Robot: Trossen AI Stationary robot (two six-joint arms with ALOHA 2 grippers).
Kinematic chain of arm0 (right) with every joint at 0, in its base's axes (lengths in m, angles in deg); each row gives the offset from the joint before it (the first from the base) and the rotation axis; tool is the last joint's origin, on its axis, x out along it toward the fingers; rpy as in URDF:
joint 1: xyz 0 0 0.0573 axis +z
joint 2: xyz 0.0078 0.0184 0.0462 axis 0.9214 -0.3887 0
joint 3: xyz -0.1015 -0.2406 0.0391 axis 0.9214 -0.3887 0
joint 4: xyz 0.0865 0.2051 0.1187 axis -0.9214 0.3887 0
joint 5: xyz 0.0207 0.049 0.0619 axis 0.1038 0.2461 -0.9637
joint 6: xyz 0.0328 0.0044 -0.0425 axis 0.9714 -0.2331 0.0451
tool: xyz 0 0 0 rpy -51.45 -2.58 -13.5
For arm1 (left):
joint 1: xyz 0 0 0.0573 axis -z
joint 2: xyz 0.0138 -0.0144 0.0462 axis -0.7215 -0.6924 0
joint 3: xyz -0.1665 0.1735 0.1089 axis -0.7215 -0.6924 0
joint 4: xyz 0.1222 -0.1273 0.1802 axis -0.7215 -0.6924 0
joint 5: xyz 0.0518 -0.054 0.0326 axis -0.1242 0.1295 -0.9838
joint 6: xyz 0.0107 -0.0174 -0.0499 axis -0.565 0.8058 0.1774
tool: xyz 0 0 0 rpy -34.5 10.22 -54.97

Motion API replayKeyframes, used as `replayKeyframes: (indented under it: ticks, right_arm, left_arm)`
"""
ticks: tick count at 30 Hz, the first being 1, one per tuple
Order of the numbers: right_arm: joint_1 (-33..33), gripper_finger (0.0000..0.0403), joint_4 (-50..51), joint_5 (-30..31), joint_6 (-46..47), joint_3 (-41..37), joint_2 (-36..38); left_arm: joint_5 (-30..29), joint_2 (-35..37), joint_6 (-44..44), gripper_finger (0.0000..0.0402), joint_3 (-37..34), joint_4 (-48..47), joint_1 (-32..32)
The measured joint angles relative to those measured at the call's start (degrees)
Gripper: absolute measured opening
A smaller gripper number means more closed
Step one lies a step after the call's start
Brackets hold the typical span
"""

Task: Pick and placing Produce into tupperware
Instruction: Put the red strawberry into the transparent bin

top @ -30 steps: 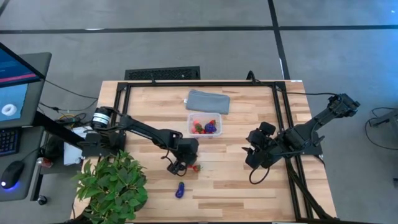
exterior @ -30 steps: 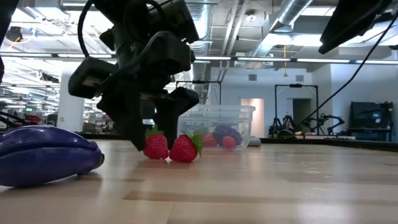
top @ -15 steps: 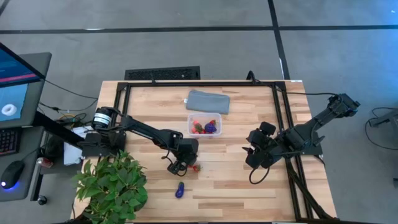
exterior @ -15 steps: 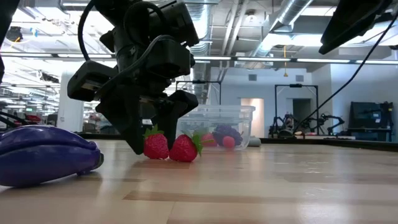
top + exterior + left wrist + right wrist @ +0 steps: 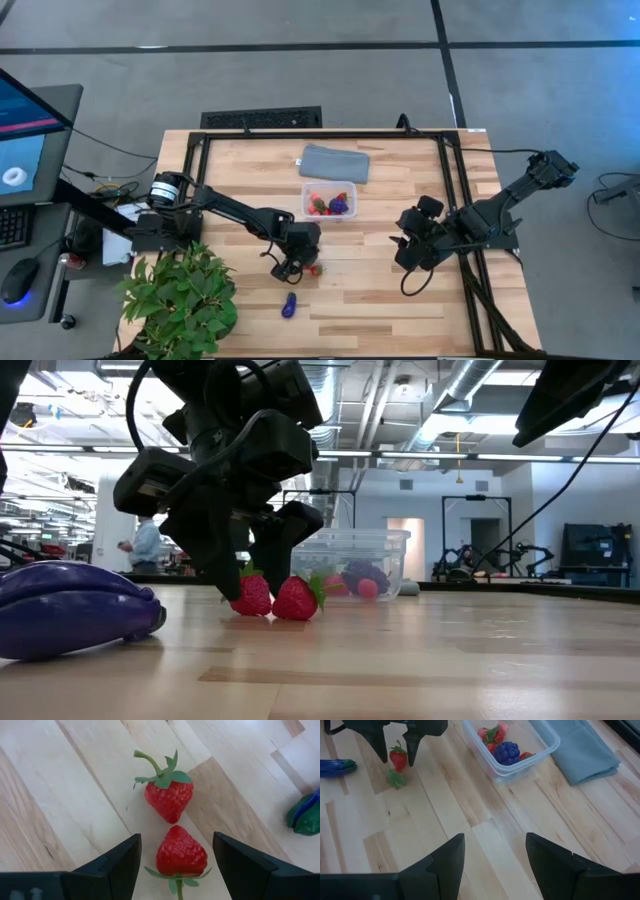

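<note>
left tool (image 5: 175, 855) hangs spread apart around a strawberry (image 5: 181, 851) on the surface (image 5: 380, 290), near the clear box (image 5: 329, 201). right tool (image 5: 495, 855) waits apart, fingers spread.

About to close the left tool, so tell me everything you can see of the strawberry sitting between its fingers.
The near strawberry is a small red toy, plastic-looking, dimpled skin, green leafy cap with thin stem. It lies on its side on the wooden table, between the open fingers of the left tool, neither visibly touching it. Its tip meets the tip of a second strawberry.
</note>
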Motion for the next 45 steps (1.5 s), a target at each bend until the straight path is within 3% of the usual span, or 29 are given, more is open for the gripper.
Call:
replayKeyframes:
  ticks: [5,18,31,45]
  right_arm:
    - [0.0,0.0235,-0.15,0.0,0.0,0.0,0.0]
    - [0.0,0.0235,-0.42,0.02,0.01,0.0,0.0]
    - [0.0,0.0235,-0.42,0.02,0.02,0.0,0.0]
    - [0.0,0.0235,-0.42,-0.04,0.0,0.0,0.0]
  left_arm:
    - [0.02,0.0,0.15,0.0227,0.0,0.0,0.01]
    - [0.55,0.09,0.2,0.013,0.0,-0.04,0.02]
    - [-0.19,0.11,1.04,0.0134,0.11,-0.19,-0.28]
    - [-0.51,0.11,-0.88,0.0133,11.52,-15.57,-4.55]
